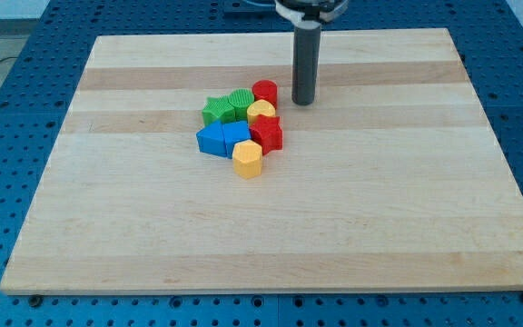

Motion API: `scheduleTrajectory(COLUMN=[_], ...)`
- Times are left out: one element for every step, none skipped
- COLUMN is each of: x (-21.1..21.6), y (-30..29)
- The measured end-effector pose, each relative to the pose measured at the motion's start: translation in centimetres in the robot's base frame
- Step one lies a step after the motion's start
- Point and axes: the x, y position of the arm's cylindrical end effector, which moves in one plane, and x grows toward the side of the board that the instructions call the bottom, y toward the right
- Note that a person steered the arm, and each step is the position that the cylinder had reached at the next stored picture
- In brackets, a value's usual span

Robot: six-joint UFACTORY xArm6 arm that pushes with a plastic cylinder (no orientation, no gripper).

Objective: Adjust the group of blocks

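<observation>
- Your arm carries no hand to open or close, only a dark rod; my tip (pixel 304 100) rests on the table (pixel 379 200) and holds nothing.
- The cluster lies toward the view's left and slightly toward its bottom from my tip. The nearest piece is the red cylinder (pixel 264 92), just beside the tip with a narrow strip of bare wood between them.
- Below the cylinder sits a yellow block (pixel 261 112), its shape hard to make out, then a red star-like block (pixel 267 134).
- Left of those you see a green ribbed block (pixel 241 103) and a green star-shaped block (pixel 215 112).
- Further down are a blue block (pixel 226 139), which may be two pieces pressed together, and a yellow hexagonal block (pixel 248 158) at the bottom edge of the group.
- The blocks touch or nearly touch; the group is a compact cluster in the view's upper middle, left of centre.
- You likely need a leftward push, so the red cylinder would be met first.
- The mount above the rod is cut off by the view's top, and where one block ends and the next begins is hard to tell.
</observation>
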Motion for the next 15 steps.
scheduleTrajectory(x=[-2.1,-1.4,2.3,4.8,4.8,2.8,1.3,3.7,5.3,4.8,3.1,0.8,-2.9,-3.0,-1.7], y=[-0.6,-3.7,-6.3,-7.3,-7.1,-6.6,-8.6,-10.9,-11.0,-9.9,-9.5,-9.5,-12.9,-19.5,-26.0])
